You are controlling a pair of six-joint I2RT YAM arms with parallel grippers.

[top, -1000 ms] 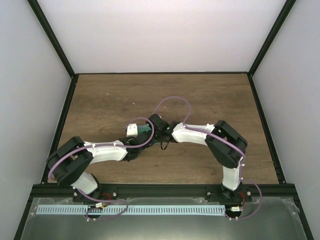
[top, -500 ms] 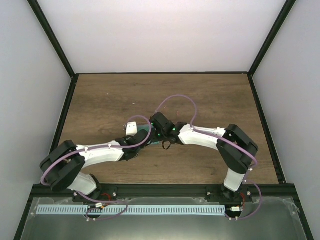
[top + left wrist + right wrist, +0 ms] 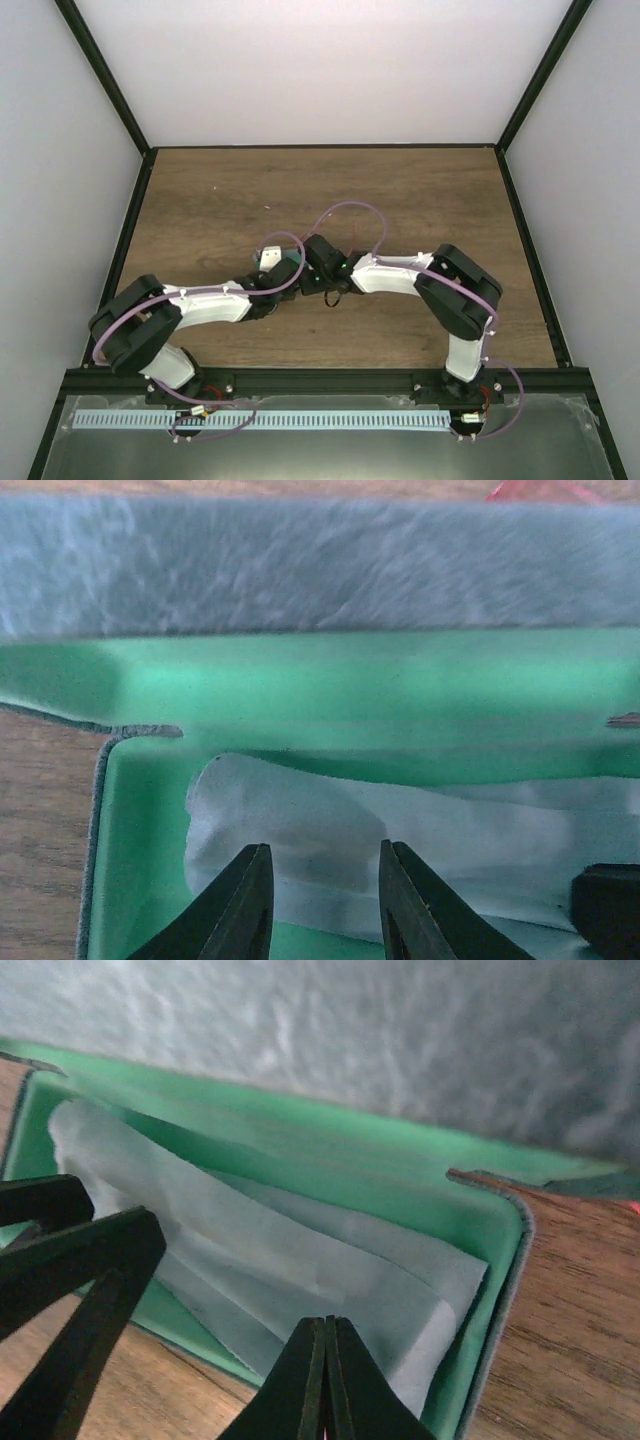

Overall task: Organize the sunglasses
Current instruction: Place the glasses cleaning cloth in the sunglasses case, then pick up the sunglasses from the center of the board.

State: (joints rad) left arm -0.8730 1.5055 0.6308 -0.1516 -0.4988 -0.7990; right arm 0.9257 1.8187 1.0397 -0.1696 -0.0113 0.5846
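Sunglasses [image 3: 540, 490] show only as a red sliver beyond the raised lid [image 3: 320, 570] of the open case [image 3: 250, 680], out on the tabletop [image 3: 420, 190] near its middle, not yet inside. The cloth [image 3: 330, 820] lies folded inside the case. My right hand [image 3: 325, 1325] is clenched, tips on the cloth; whether it pinches a fold I cannot tell. My left hand [image 3: 322, 855] hovers released above it. I judge the cloth is being settled; next, reach past the lid for the glasses.

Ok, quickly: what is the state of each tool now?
Left tool: open, holding nothing.
Right tool: closed; whether it pinches the cloth cannot be told.
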